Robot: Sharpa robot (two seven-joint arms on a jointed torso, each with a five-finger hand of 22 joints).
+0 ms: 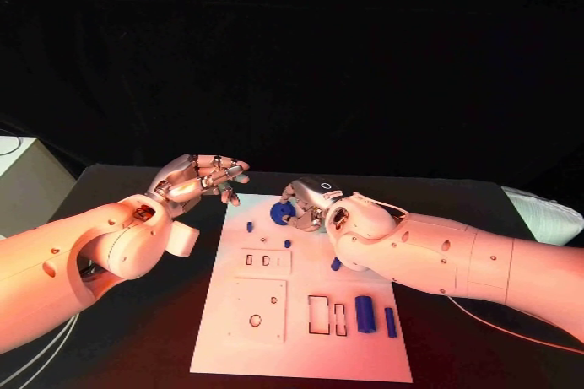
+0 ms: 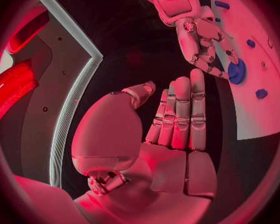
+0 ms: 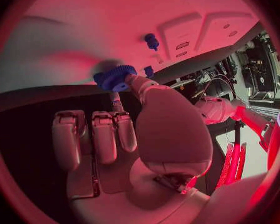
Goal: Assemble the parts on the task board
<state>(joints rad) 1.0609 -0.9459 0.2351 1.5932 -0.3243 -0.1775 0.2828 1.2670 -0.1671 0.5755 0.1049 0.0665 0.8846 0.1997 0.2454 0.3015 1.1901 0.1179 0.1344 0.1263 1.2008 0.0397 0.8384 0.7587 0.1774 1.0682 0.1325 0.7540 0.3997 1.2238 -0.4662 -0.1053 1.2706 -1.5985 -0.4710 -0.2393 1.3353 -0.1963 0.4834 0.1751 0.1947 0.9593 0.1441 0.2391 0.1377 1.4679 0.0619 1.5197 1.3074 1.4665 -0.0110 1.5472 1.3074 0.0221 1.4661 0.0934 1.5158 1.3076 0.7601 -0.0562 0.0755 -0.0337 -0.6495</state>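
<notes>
Pinching a blue gear (image 3: 115, 77), right hand (image 1: 319, 205) shows its grip overhead; left hand (image 1: 195, 180) empty, fingers apart.

Our head camera looking steeply down on the flat white rectangular task board (image 1: 305, 321), our wrist cameras close behind each palm, both sharing the toothed blue plastic gear (image 2: 236, 72) at the board's far end

A black table (image 1: 146, 321) stands before a black backdrop (image 1: 316, 68), under reddish light.
</notes>
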